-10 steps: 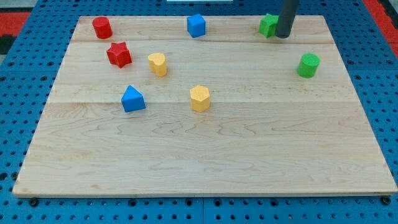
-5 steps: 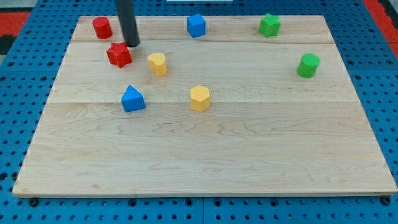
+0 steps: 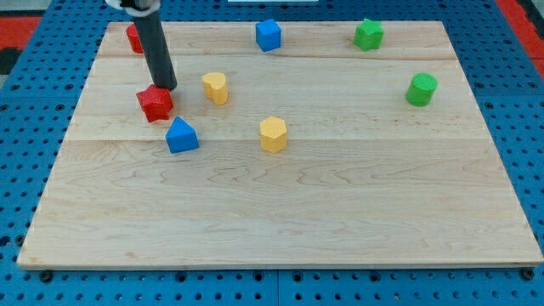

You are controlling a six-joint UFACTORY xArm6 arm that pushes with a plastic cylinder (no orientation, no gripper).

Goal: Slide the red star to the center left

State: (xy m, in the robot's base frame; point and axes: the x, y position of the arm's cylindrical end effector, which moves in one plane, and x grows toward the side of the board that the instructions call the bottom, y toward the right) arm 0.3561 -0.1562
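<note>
The red star (image 3: 154,104) lies on the wooden board (image 3: 280,212) at the view's left, a little above the blue block (image 3: 180,135). My tip (image 3: 165,87) touches the star's upper right edge. The rod rises from there toward the view's top left and partly hides the red cylinder (image 3: 133,37) in the top left corner.
A yellow block (image 3: 215,87) lies just right of my tip. A yellow hexagon (image 3: 273,134) sits near the middle. A blue block (image 3: 269,35) and a green star (image 3: 368,34) lie along the top edge. A green cylinder (image 3: 420,88) is at the right.
My tip swept from the green star at the top right across to the red star, then pushed it down and slightly left toward the blue block.
</note>
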